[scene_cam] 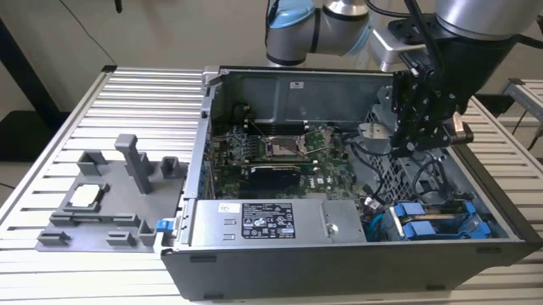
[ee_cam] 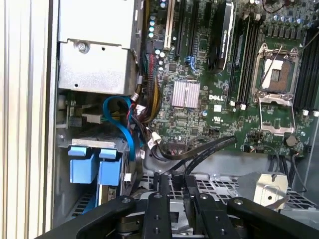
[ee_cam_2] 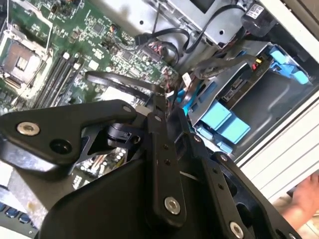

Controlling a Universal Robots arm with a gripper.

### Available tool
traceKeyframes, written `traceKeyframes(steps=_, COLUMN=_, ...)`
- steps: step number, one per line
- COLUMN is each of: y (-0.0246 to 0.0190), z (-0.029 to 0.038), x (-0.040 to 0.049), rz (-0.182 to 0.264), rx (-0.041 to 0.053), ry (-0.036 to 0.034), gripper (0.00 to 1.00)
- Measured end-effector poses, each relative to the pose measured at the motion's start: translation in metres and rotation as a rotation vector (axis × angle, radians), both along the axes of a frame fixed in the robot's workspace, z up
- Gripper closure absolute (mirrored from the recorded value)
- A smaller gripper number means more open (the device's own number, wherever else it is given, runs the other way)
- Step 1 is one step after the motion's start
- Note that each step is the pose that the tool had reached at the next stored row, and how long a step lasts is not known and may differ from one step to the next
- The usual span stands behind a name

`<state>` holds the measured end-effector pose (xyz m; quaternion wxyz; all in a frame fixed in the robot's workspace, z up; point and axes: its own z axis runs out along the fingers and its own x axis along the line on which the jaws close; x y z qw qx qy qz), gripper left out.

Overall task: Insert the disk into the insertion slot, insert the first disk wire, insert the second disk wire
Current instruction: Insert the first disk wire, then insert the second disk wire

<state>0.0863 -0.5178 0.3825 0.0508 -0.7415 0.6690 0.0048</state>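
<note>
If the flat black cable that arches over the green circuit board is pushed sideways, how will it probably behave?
Probably floppy: the flat black cable curves in a loose arch above the green circuit board, so it would likely bend aside rather than resist. It looks thin and light, so it may spring back when released.
</note>
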Motion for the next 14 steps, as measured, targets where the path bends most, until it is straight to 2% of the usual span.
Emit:
traceKeyframes(steps=4, y=0.0, z=-0.0014, x=-0.0054, rz=0.017, rx=-0.0008, ry=-0.0028, gripper=0.73)
traceKeyframes(steps=7, y=0.0, z=-0.0026, x=-0.0099, rz=0.022, rx=-0.0016, ry=-0.008, gripper=0.73)
traceKeyframes(steps=11, y=0.0, z=-0.0037, x=-0.0104, rz=0.028, rx=-0.0047, ry=-0.015, gripper=0.73)
traceKeyframes(steps=14, y=0.0, z=-0.0037, x=-0.0105, rz=0.028, rx=-0.0047, ry=-0.0152, gripper=0.73)
